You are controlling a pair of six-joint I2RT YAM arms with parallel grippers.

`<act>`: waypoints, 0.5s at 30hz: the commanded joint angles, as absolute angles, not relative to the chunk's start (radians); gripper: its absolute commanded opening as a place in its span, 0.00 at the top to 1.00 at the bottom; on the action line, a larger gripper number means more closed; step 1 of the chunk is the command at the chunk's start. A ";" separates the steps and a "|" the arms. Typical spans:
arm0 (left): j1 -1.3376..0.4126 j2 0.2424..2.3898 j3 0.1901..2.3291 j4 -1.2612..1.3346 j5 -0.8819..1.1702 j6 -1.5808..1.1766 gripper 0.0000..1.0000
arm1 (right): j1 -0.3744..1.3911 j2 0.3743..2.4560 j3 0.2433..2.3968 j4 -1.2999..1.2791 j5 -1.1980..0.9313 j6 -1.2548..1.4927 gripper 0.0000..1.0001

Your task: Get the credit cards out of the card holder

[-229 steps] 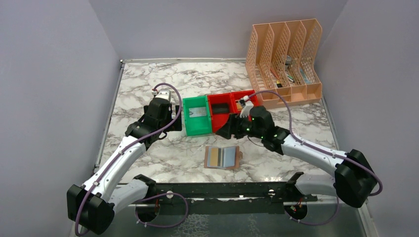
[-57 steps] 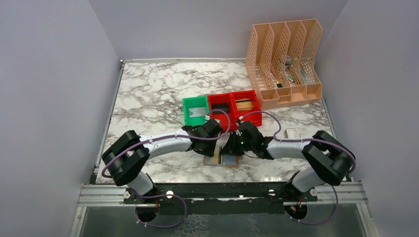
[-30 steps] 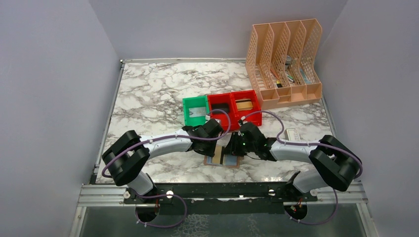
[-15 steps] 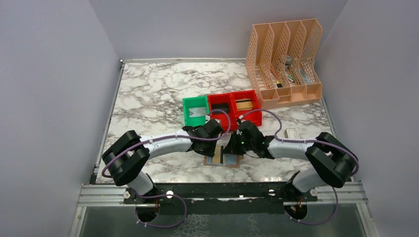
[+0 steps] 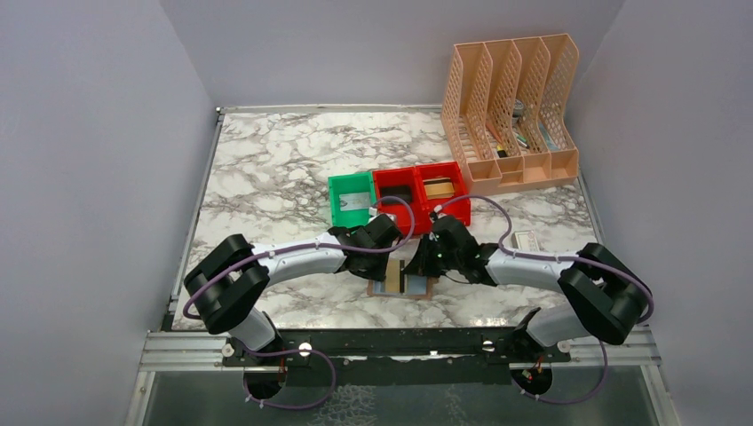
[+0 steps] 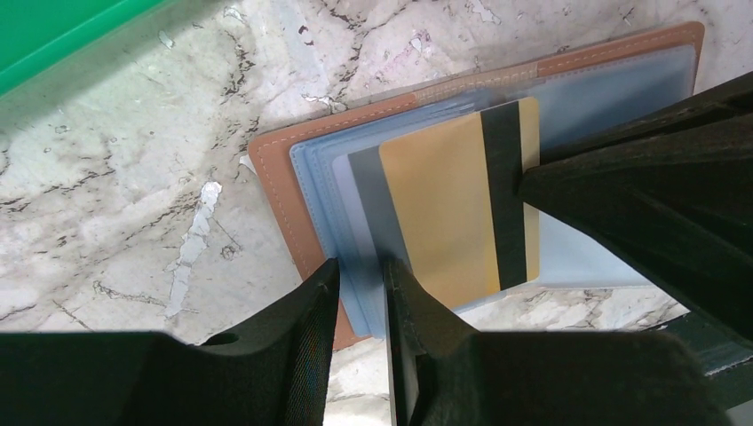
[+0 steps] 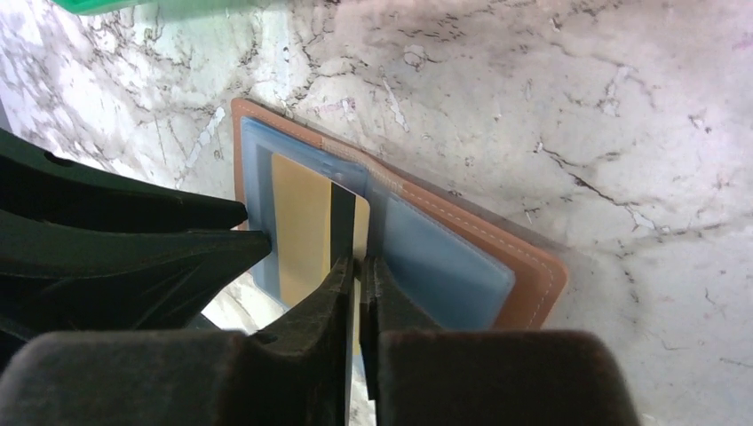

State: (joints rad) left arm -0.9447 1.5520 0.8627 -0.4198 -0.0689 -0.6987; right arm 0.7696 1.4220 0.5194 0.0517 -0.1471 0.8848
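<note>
Right wrist view is showing the right claw pinching the gold card, likely stiff and slippery, by its striped end, inside the soft card holder the left claw is pressing down on

card holder before bins, card apparently inside

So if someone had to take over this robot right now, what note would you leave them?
Left gripper: jaws press on top of the open card holder, holding it down.
Right gripper: jaws shut on the gold card, not yet clear of the holder.
Done: a pale card lies in the green bin, a tan card in the right red bin.
Left: pull the gold card free, then the grey card beneath it.
</note>
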 commanded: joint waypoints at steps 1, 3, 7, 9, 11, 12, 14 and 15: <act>-0.947 1.577 0.867 -0.473 -0.121 -0.695 0.73 | 0.759 1.410 0.496 0.055 -0.161 0.861 0.89; -0.947 1.576 0.868 -0.473 -0.121 -0.699 0.74 | 0.759 1.420 0.492 0.066 -0.193 0.866 0.80; -0.947 1.575 0.867 -0.471 -0.121 -0.707 0.74 | 0.759 1.419 0.470 0.086 -0.214 0.883 0.68; -0.947 1.575 0.867 -0.471 -0.121 -0.708 0.74 | 0.759 1.418 0.461 0.086 -0.216 0.881 0.65; -0.948 1.575 0.865 -0.470 -0.121 -0.710 0.74 | 0.759 1.422 0.453 0.098 -0.233 0.877 0.66; -0.948 1.574 0.865 -0.469 -0.121 -0.711 0.74 | 0.759 1.430 0.445 0.122 -0.256 0.874 0.68; -0.948 1.576 0.865 -0.466 -0.120 -0.712 0.74 | 0.759 1.460 0.440 0.158 -0.301 0.876 0.73; -0.947 1.578 0.865 -0.465 -0.119 -0.712 0.74 | 0.759 1.479 0.439 0.168 -0.309 0.883 0.74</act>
State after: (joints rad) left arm -0.9447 1.5524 0.8639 -0.4202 -0.0715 -0.7097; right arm 0.7635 1.4239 0.4698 0.1356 -0.2386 0.8856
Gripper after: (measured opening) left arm 0.261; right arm 0.283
